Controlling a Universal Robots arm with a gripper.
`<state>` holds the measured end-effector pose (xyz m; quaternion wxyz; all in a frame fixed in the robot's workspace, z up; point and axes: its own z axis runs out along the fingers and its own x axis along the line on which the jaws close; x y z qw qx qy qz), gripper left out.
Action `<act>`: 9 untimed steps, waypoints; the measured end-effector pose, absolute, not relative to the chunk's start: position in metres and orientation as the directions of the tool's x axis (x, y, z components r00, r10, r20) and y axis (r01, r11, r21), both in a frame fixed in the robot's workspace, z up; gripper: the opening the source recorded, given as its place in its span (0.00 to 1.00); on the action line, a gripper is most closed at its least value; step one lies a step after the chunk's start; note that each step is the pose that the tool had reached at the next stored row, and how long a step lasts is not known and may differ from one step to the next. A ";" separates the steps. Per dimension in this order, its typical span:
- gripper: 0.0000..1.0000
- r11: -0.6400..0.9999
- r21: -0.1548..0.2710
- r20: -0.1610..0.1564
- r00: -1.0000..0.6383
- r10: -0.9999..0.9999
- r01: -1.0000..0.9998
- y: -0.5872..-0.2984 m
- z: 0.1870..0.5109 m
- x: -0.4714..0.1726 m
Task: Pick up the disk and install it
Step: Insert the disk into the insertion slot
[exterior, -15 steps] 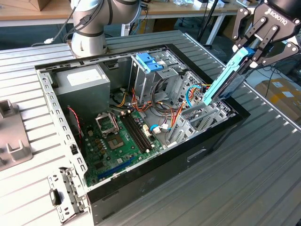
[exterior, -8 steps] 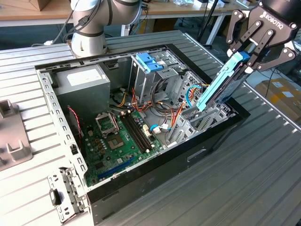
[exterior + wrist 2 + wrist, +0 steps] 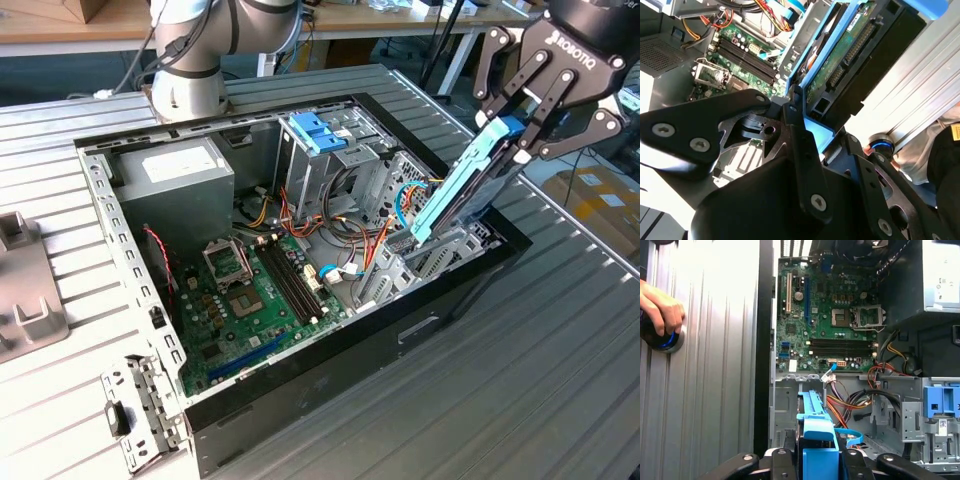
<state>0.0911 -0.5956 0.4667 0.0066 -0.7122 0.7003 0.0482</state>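
My gripper (image 3: 515, 130) is shut on the top end of the disk (image 3: 462, 185), a dark drive with blue plastic side pieces. The disk hangs tilted over the open computer case (image 3: 400, 335), at the exterior view's right. Its lower end is just above the metal drive bay (image 3: 440, 258) at that side of the case. The second wrist view shows the disk's (image 3: 850, 55) green circuit-board side and connectors. In the first wrist view, a blue side piece of the disk (image 3: 812, 412) runs from my gripper (image 3: 820, 460) toward the bay.
The case holds a green motherboard (image 3: 250, 290), a grey power supply box (image 3: 175, 180), a metal cage with light-blue handles (image 3: 315, 130) and loose orange and blue cables (image 3: 385, 215). A person's hand (image 3: 660, 307) rests on a blue-lit button on the ribbed table. A grey fixture (image 3: 25, 290) lies at the exterior view's left.
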 end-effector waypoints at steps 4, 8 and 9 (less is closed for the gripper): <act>0.37 -0.013 0.058 -0.078 0.009 -0.997 -0.998 -0.596 0.464 0.082; 0.37 -0.021 0.058 -0.078 0.016 -0.997 -0.998 -0.596 0.462 0.078; 0.37 -0.021 0.058 -0.078 0.017 -0.997 -0.998 -0.595 0.461 0.078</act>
